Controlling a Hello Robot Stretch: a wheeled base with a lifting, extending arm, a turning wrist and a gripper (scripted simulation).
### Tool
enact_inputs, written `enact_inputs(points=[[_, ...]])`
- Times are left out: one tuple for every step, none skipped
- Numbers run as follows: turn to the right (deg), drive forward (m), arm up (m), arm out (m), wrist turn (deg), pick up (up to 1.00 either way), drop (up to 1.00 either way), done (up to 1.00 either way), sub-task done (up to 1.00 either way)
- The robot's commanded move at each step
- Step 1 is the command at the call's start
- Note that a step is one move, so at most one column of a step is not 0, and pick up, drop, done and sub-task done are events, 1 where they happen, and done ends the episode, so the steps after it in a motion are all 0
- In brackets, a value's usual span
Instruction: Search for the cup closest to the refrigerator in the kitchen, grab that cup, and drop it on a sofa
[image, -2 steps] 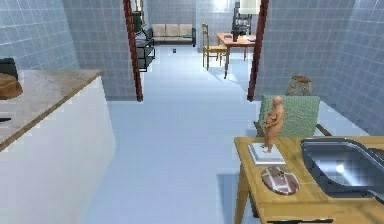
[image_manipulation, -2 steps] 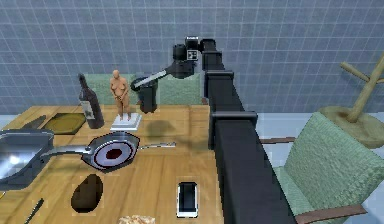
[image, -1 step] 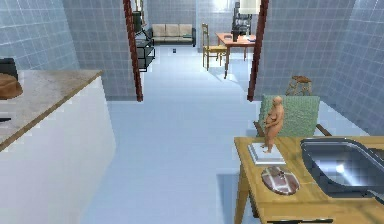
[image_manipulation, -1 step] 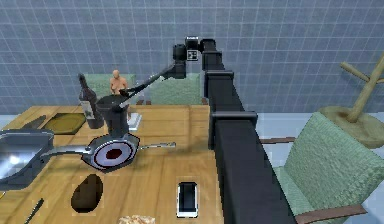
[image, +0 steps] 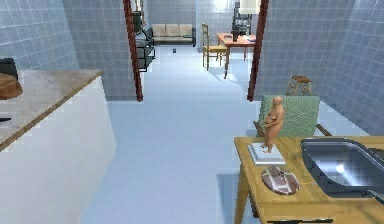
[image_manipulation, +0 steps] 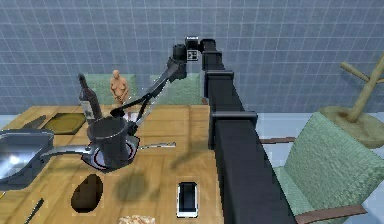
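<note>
Where the arm (image_manipulation: 235, 135) runs up the arm side view right of centre, the gripper (image_manipulation: 133, 110) angles down-left toward a dark grey cup (image_manipulation: 110, 146) at centre left, over the wooden table (image_manipulation: 190, 170); the cup is grasped, not just standing there. A phone (image_manipulation: 187, 197) lies lower centre, statuette (image_manipulation: 118, 86) upper left, metal pan at left edge. In the forward view a sofa (image: 172, 33) sits top centre, far back

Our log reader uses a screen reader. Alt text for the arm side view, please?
The robot's dark arm stretches over a wooden table, its claw at a dark cup. A small statue, phone and green armchair are nearby.
</note>
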Motion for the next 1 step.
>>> enact_inputs(points=[[0.0,0.0,0.0,-0.48,0.0,0.0,0.0,0.0,0.0]])
